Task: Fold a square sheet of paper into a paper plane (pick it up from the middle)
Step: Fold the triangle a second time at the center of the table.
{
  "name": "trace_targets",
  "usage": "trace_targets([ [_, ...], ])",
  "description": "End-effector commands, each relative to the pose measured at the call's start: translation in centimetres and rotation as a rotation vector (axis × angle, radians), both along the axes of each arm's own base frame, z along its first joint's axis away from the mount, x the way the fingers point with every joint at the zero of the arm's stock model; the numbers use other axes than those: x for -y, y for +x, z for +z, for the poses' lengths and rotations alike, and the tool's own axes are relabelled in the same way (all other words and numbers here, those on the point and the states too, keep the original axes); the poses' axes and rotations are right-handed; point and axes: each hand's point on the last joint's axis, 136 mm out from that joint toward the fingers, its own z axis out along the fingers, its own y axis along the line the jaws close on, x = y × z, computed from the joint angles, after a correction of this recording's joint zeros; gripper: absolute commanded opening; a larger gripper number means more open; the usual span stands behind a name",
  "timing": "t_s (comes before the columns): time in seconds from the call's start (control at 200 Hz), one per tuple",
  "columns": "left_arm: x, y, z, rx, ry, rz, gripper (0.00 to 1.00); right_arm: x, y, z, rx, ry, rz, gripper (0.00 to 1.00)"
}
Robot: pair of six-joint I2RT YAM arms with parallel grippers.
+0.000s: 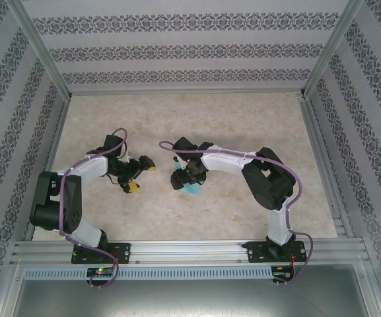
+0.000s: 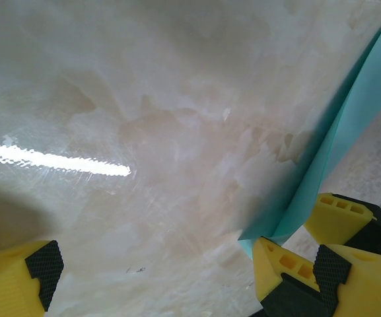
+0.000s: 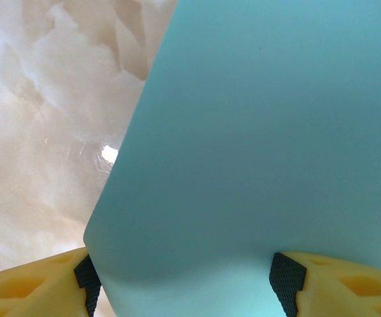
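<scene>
The left gripper (image 1: 142, 177) is standing fully released. Its yellow fingers with black ridged pads (image 2: 45, 264) are spread wide with nothing between them, and the glossy beige marbled tabletop (image 2: 144, 132) is lying ahead of it. Just beyond that gripper's right finger, a thin turquoise paper sheet (image 2: 348, 125) is standing tilted up from the tabletop, with a crease running along it and its lower end sitting among yellow fingertips.

The right gripper (image 3: 187, 281) is hanging directly over the same turquoise paper sheet. The paper's flat face is spreading out ahead of its fingers and across the gap between them. One rounded edge is sitting by one pad, and the other pad (image 3: 286, 274) is overlapping the paper. These fingers are standing well apart, and I cannot tell whether they are clamping the sheet.

From above, a small corner of paper is poking out beneath the right gripper, and the two grippers are sitting near each other without touching.
</scene>
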Motion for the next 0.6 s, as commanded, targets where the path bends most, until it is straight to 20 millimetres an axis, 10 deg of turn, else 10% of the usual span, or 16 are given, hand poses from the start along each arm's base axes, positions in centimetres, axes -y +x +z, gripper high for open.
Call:
trace_targets([
  [0.0, 0.2, 0.0, 0.1, 0.026, -0.014, -0.024, 1.0, 3.3, -1.9, -5.6, -0.102, -0.132, 0.017, 0.74],
  [0.595, 0.5, 0.1, 0.3, 0.037, -0.021, -0.04, 1.0, 4.2, -1.3, -5.8, -0.107, -0.127, 0.037, 0.78],
])
